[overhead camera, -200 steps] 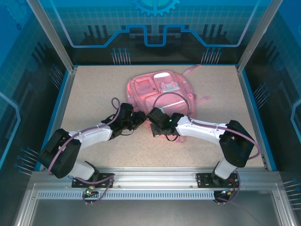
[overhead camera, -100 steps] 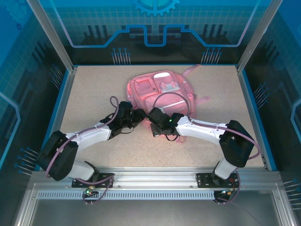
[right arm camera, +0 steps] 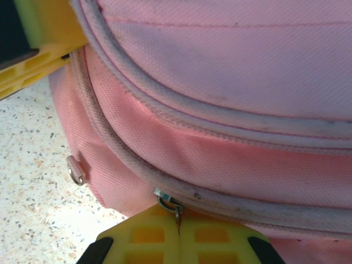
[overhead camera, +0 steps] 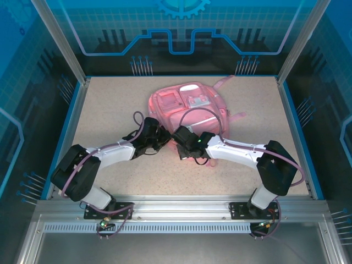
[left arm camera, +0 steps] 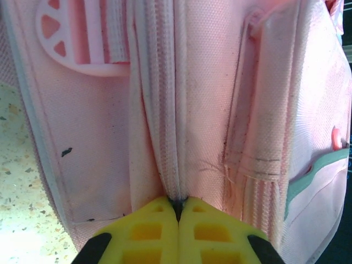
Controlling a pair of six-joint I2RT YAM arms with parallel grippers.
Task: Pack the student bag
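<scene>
**Mara:** Blue printed panels (overhead camera: 181, 27) wall in a speckled beige bench (overhead camera: 110, 110). Where does the student bag lie?

**Tom:** The student bag (overhead camera: 190, 104) lies flat near the middle of the bench, a little toward the far side and right of centre. Its pink straps (overhead camera: 224, 83) trail toward the far right corner.

**Mara:** And the arms?

**Tom:** Both reach in from the near edge and meet at the bag's near rim, just beside each other. The left hand (left arm camera: 177, 202) has its yellow fingers pressed together, and the fabric along the zip line (left arm camera: 175, 110) puckers down into the pinch. It is clamped on the student bag there.

**Mara:** The right one?

**Tom:** The right hand (right arm camera: 177, 219) is closed too, its fingertips nipping the small metal zip pull (right arm camera: 171, 204) that hangs from the lower zip track (only the top of the pull is visible above the fingers).

**Mara:** Anything else close by?

**Tom:** A metal ring (right arm camera: 76, 171) hangs from the bag's side to the left of that pull, over the speckled bench. From the left wrist, a round pink-and-white patch (left arm camera: 82, 38) sits at the upper left of the bag, and a strip of teal trim (left arm camera: 314, 177) edges a pocket at the right.
</scene>
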